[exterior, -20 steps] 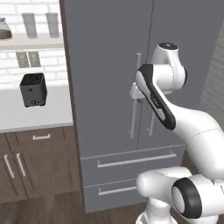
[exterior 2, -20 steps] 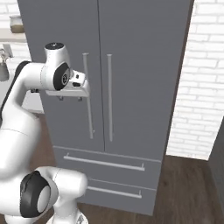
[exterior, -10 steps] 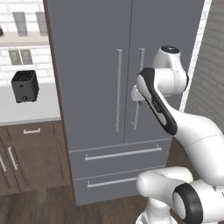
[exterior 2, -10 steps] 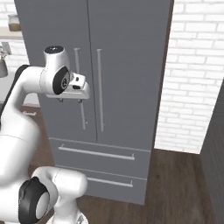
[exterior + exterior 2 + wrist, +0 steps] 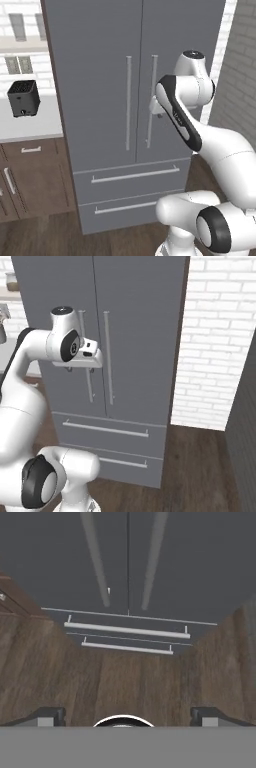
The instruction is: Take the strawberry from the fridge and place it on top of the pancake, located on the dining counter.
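The fridge [image 5: 100,75] is a tall grey double-door unit, and both doors and both lower drawers are closed. Its two thin bar handles [image 5: 128,102] run side by side at the middle seam. My gripper [image 5: 80,368] hangs a little in front of the doors at handle height, pointing down. In the hand view my gripper [image 5: 128,716] stands wide open with nothing between its fingertips [image 5: 50,715], looking down at the drawers [image 5: 127,630] and the wood floor. The strawberry is hidden behind the closed doors. The pancake and the dining counter are out of view.
A black toaster [image 5: 23,97] sits on a white countertop over dark wood cabinets [image 5: 30,175], left of the fridge. A white brick wall [image 5: 215,341] stands right of the fridge, a dark wall [image 5: 245,431] further right. Wood floor [image 5: 195,466] lies in front.
The whole picture has slid left in both base views, so the base has driven to the right along the fridge. The arm keeps its pose, and the gripper stays open.
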